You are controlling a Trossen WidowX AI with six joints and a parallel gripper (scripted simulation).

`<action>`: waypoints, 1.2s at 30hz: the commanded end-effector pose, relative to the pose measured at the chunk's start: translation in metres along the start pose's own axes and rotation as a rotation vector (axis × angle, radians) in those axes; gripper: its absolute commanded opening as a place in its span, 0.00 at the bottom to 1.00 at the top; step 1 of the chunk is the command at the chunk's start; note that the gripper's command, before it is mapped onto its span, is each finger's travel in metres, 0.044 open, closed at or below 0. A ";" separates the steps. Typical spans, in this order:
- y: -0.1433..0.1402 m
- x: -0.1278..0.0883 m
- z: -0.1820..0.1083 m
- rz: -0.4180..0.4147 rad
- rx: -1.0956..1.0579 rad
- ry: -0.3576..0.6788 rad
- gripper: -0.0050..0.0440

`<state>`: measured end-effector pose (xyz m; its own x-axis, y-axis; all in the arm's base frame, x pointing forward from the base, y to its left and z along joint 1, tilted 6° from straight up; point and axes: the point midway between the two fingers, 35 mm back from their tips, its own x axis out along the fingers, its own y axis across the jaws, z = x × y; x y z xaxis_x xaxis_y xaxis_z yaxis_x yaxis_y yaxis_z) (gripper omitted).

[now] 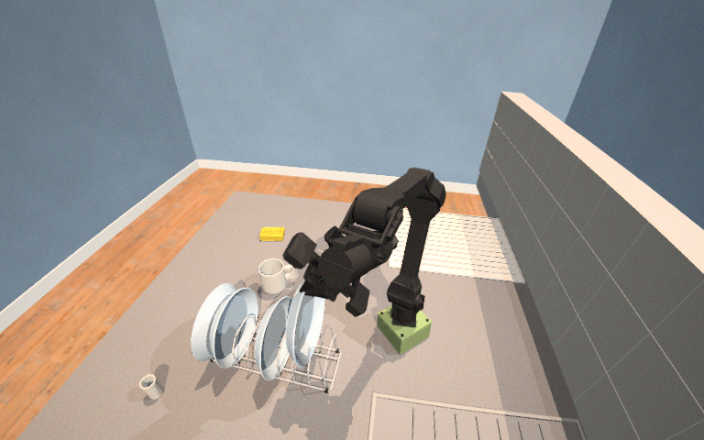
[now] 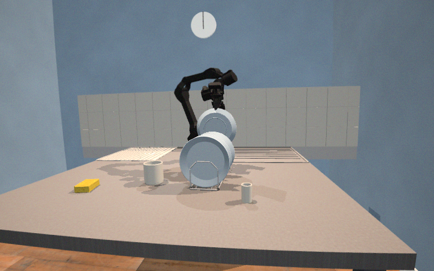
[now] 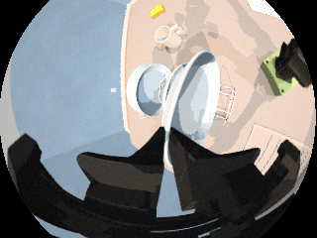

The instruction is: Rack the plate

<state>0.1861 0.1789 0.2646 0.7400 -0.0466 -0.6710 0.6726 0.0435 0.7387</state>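
Note:
My gripper (image 1: 307, 293) (image 2: 217, 107) (image 3: 165, 130) is shut on the top rim of a pale blue plate (image 1: 307, 327) (image 2: 216, 124) (image 3: 196, 95). The plate hangs upright, edge-on between the fingers in the wrist view. It is over the end of the white wire dish rack (image 1: 323, 363) (image 2: 204, 187) (image 3: 229, 102) nearest the arm's base, and it sits higher than the others in the exterior view. Three other plates (image 1: 228, 324) (image 2: 204, 162) (image 3: 149, 86) stand in the rack's slots. The rack stands level on the counter.
A white mug (image 1: 271, 275) (image 2: 153, 172) (image 3: 165, 38) stands just behind the rack. A small cup (image 1: 149, 386) (image 2: 246, 192) and a yellow sponge (image 1: 271, 233) (image 2: 86, 185) lie farther off. The arm's green base (image 1: 404, 332) is beside the rack. A slatted drying mat (image 1: 456, 248) is near the tiled wall.

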 end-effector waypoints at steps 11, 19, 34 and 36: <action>0.001 0.000 0.000 0.007 0.001 -0.003 0.10; 0.001 0.000 0.000 0.007 0.001 -0.003 0.10; 0.001 0.007 0.001 0.057 0.005 -0.001 0.10; 0.000 0.007 0.001 0.057 0.005 -0.001 0.10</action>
<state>0.1895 0.1794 0.2613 0.7658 -0.0339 -0.6422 0.6431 0.0427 0.7646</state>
